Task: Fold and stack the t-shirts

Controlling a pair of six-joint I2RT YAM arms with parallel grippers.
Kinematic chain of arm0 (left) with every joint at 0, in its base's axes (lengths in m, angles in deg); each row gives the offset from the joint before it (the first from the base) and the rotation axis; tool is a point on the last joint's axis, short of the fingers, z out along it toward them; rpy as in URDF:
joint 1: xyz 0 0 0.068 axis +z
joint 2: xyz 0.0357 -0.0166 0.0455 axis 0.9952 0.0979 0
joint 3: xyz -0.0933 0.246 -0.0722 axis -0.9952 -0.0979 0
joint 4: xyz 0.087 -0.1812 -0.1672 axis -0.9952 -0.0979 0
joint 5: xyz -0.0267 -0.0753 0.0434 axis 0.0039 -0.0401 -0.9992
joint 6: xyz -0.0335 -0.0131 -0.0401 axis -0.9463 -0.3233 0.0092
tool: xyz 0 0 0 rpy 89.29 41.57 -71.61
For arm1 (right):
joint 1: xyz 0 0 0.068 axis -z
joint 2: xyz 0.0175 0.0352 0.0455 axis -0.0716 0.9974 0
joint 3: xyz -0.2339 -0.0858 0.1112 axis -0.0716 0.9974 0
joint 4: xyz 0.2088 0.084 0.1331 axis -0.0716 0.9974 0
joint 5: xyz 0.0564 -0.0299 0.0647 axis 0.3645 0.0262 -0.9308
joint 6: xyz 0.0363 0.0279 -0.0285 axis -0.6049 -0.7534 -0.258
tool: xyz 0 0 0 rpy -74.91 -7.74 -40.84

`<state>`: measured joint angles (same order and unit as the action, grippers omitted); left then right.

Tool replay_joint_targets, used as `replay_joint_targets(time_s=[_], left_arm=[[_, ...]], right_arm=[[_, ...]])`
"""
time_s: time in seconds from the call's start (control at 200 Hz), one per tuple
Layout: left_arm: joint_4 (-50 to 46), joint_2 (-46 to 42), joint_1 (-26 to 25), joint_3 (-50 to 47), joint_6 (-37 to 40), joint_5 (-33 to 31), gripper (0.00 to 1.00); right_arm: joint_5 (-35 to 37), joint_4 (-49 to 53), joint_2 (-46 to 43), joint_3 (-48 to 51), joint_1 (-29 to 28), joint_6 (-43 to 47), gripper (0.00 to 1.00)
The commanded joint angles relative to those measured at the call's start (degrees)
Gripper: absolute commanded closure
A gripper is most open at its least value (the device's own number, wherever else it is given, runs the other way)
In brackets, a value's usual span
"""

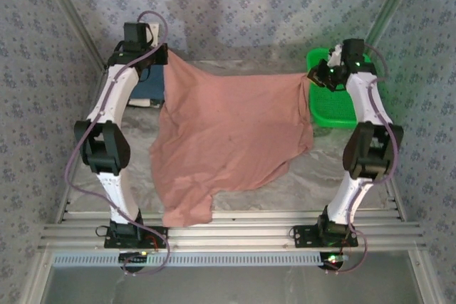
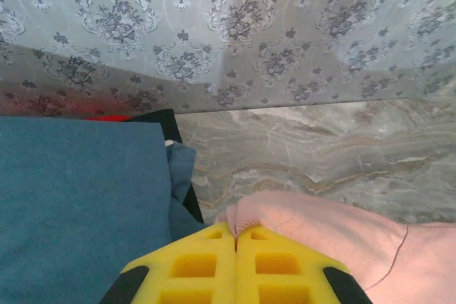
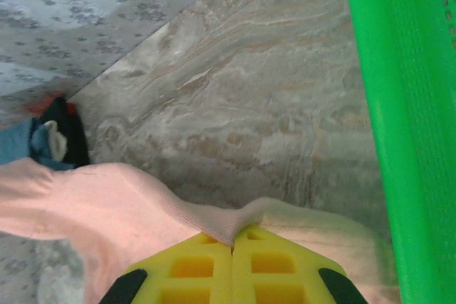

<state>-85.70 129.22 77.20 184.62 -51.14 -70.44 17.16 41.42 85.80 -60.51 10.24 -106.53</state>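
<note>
Clamps pink shirt (image 1: pixel 228 133) by its far edge, left gripper (image 2: pixel 236 236) at 10 o'clock, right gripper (image 3: pixel 232 241) at 2 o'clock; spreads it over table (image 1: pixel 324 176) centre, presumably for folding.

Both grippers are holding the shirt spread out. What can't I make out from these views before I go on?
- Folded stack: top view, left arm and pink shirt cover most; count unclear.
- Green basket: top view, right arm hides part of its inside; right wrist view cuts it at the edge.
- Table under the pink shirt: top view, cloth covers it.
</note>
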Motion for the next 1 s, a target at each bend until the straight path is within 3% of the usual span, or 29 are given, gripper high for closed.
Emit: replay_joint_targets(time_s=[0.0,0.215,0.375,0.45,0.68,0.999], left_arm=[[0.9,1.7,-0.3,3.5,1.7,-3.8,1.0],[0.3,3.5,-0.5,4.0,0.1,-4.4,1.0],[-0.2,-1.0,-0.7,1.5,-2.0,-0.8,1.0],[-0.3,-4.8,-0.5,-1.4,-4.1,0.6,1.0],[2.6,-18.3,1.1,-22.3,-12.6,5.3,1.0],[6.4,-35.6,3.0,-47.4,-18.8,4.1,1.0]], right_arm=[[5.6,5.6,6.4,-9.6,-2.2,4.6,1.0],[13.5,13.5,18.7,-26.6,-4.4,8.1,1.0],[15.3,14.4,20.0,-28.9,-5.3,10.9,1.0],[15.7,14.5,18.9,-27.8,-5.3,12.0,1.0],[21.2,14.6,13.6,-20.0,-6.0,16.6,1.0],[25.5,10.0,2.1,-2.6,-7.0,19.8,1.0]])
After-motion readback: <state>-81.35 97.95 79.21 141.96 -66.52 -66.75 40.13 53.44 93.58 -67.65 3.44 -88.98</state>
